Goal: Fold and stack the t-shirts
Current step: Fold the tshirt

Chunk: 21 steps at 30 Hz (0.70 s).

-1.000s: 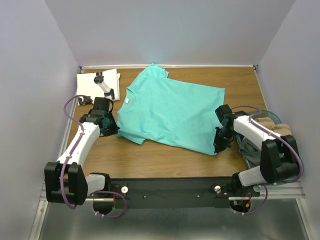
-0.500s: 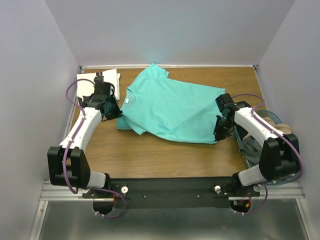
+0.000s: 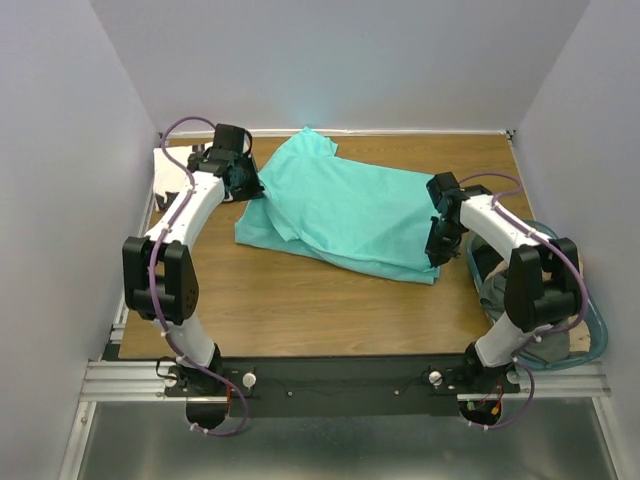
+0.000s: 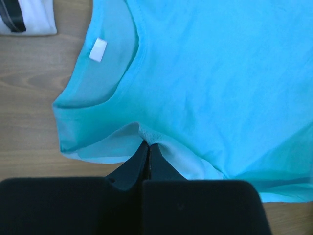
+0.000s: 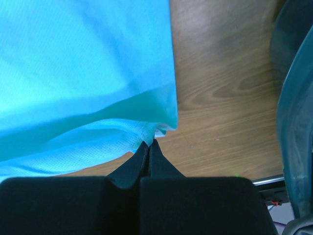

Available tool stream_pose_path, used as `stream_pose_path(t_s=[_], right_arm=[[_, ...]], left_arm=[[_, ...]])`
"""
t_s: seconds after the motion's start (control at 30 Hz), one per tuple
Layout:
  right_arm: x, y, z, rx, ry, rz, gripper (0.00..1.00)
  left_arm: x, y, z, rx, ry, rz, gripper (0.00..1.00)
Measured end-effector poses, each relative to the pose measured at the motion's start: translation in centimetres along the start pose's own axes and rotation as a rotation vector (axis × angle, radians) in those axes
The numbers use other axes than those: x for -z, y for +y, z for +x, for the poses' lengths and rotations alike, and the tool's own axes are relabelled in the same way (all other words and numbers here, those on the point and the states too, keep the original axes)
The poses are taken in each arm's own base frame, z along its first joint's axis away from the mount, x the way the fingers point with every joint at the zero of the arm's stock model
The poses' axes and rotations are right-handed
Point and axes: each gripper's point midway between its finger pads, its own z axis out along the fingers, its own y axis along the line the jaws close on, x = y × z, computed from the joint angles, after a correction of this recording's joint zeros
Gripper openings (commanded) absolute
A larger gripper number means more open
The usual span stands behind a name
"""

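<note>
The turquoise t-shirt (image 3: 340, 205) lies across the middle of the table with its near part doubled over. The left wrist view shows its neck opening and small white label (image 4: 98, 49). My left gripper (image 3: 250, 188) (image 4: 147, 143) is shut on a raised fold of the turquoise cloth by the collar and shoulder. My right gripper (image 3: 435, 258) (image 5: 148, 143) is shut on the hem corner at the shirt's right end, lifted a little off the wood. The white t-shirt (image 3: 163, 166) (image 4: 27, 19) with black marks lies folded at the back left, mostly hidden behind my left arm.
A translucent blue basket (image 3: 588, 330) (image 5: 293, 103) with grey and beige cloth (image 3: 497, 292) stands off the table's right edge, close to my right arm. Pale walls close the back and both sides. Bare wood (image 3: 300, 300) runs along the near half.
Both grippers have moved away from the near edge toward the back, carrying the shirt's near edge over the rest of it. The left arm has swung toward the back and a little to the right.
</note>
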Motion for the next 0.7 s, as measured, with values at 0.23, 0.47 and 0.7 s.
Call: stream_pose_path(t_s=[0.23,0.47,0.7], right_arm=[[-0.8,0.3,-2.3,-0.016,0.005,0.007,0.00],[-1.0,1.0,-5.0,-0.029,-0.017,-0.003,0.01],[-1.2,0.8,-6.4,-0.047,-0.026,-0.005,0.00]], left_arm=[[-2.1,-1.9,-3.3,-0.034,-0.018,0.017,0.00],[-4.0,-2.9,-5.4,-0.054,-0.020,0.021,0.00],[-5.5,-3.3,-6.7,-0.067,-0.013,0.018,0.00]])
